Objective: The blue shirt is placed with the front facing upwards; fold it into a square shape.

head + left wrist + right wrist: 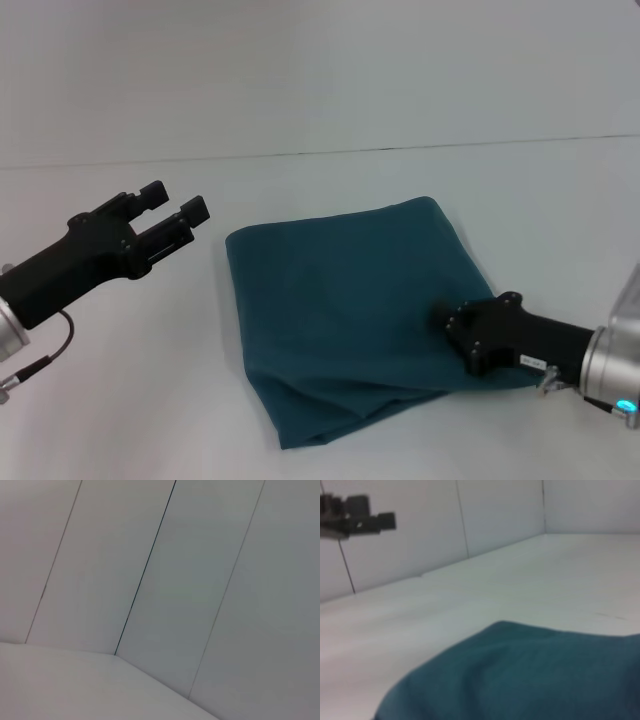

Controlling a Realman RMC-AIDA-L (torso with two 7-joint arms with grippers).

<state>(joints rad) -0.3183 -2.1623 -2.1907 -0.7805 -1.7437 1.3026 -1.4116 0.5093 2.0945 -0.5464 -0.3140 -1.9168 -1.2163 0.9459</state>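
Two arms are in play, but only my right one is at the shirt (340,310). The shirt lies near the middle of the desk (520,190), already folded into a rough four-sided packet with the plain teal side up; no print shows. Its near edge is loose: layers bulge and stick out toward the near-left corner of the packet, so the shape is not yet a clean square.

My right gripper (462,328) rests low on the shirt's right edge, toward the near side. Its jaws are hidden under the black housing, so I cannot tell if they are parted or if they pinch cloth.

My left gripper (172,208) hangs in the air just beside the shirt's far-left corner, not touching it. Its jaws stand wide apart and carry nothing.

I judge that the folding is almost done and the present step is tidying. The next move, I think, needs the loose near layers pulled flat and tucked in line, with care not to drag the whole packet across the desk.
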